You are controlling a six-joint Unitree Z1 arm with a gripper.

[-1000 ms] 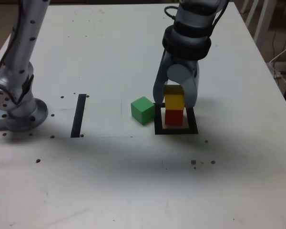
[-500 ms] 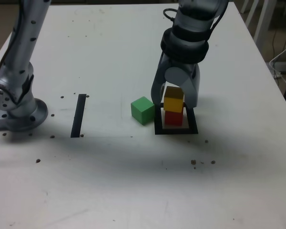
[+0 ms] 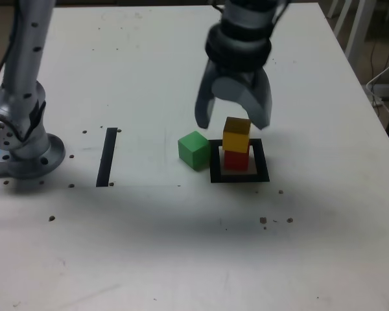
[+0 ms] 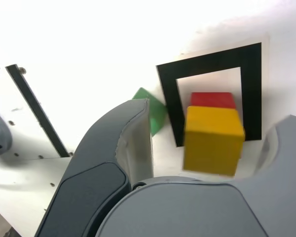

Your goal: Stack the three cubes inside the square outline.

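Exterior view: claw [image 3: 235,120] spread wide, gripping nothing; lift clear of the yellow cube [image 3: 236,135] before swinging toward the green cube [image 3: 194,150]

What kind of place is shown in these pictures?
Probably a robotics lab or test bench: a robot arm over a white table, marked with a black square outline.

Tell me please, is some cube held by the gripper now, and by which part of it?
Nothing is held: the gripper is open, its jaws apart, and the yellow cube rests on the red cube.
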